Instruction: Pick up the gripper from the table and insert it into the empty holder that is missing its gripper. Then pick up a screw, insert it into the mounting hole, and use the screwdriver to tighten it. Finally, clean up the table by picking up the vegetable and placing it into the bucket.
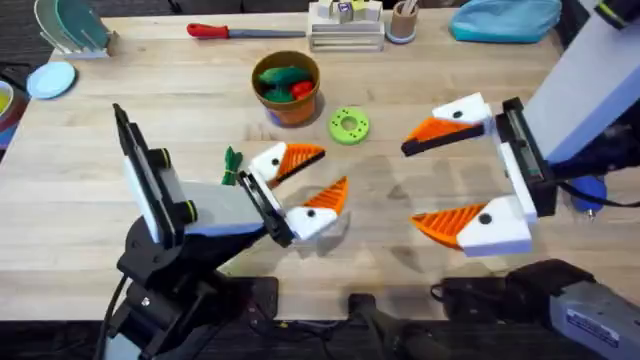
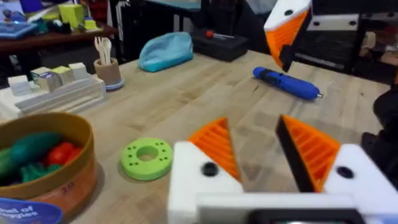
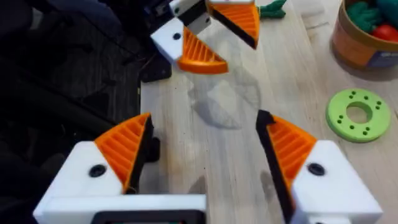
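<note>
- The left hand [image 1: 305, 185], white finger bases with orange ribbed pads, sits at centre-left of the overhead frame with its fingers apart and nothing between them.
- The right hand [image 1: 450, 175] sits at centre-right, fingers spread wide, also empty.
- All four finger bases in view carry orange pads, and I can make out no loose orange pad on the wooden bench [image 1: 180, 90]; the assembly steps look finished, leaving the clean-up.
- The small dark green toy vegetable [image 1: 233, 165] lies on the bench just left of the left hand's upper finger, close beside that arm's wrist. Its long axis seems to run roughly up and down the frame, though it is small and partly hidden.
- The round orange-brown bucket with a tan rim [image 1: 287, 88] stands above and right of the vegetable, already holding green and red toy pieces.
- The blue pen-shaped electric screwdriver [image 2: 286, 83] lies at the right of the left wrist view.
- The left arm is far nearer; the vegetable lies behind its fingertips, so that hand would probably need to draw back before closing on it.
</note>
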Controlling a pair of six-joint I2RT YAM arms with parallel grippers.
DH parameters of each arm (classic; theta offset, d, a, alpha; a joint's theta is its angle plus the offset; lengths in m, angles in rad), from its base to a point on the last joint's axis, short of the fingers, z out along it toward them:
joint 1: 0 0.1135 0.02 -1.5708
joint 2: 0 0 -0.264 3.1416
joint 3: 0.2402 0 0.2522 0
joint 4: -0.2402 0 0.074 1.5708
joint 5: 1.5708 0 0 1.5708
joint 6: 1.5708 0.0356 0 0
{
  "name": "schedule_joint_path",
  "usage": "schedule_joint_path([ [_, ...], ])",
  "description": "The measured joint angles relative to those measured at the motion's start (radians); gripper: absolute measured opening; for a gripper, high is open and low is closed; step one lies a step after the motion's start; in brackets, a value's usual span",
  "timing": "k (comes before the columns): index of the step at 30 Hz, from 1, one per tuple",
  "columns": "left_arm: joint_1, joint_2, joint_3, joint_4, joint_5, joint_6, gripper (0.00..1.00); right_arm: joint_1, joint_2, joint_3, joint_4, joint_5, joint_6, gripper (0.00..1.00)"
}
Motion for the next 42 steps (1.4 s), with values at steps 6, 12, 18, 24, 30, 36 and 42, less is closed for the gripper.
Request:
schedule_joint_path([
  [6,0.000,0.000,0.000,0.000,-0.014,0.004,0.012,0.000,0.000,0.000,0.003,-0.003,-0.009,0.992],
  [12,0.000,0.000,0.000,0.000,-0.030,0.004,0.013,0.000,0.000,0.000,0.003,-0.004,-0.016,0.993],
  [18,0.000,0.000,0.000,0.000,-0.033,0.004,0.013,0.000,0.000,0.000,0.081,0.017,-0.011,0.993],
  [24,0.000,0.000,0.000,0.000,-0.096,0.004,0.013,-0.037,0.001,-0.002,0.335,0.183,0.249,0.993],
  [30,0.000,0.000,0.000,0.000,-0.193,0.004,0.012,-0.168,0.052,-0.002,0.470,0.508,0.552,0.993],
  [36,0.000,0.000,0.000,0.000,-0.232,-0.015,0.012,-0.317,0.076,-0.002,0.526,0.755,0.702,0.993],
  [42,0.000,0.000,0.000,0.000,-0.245,-0.151,0.012,-0.466,0.076,-0.002,0.504,0.900,0.780,0.994],
])
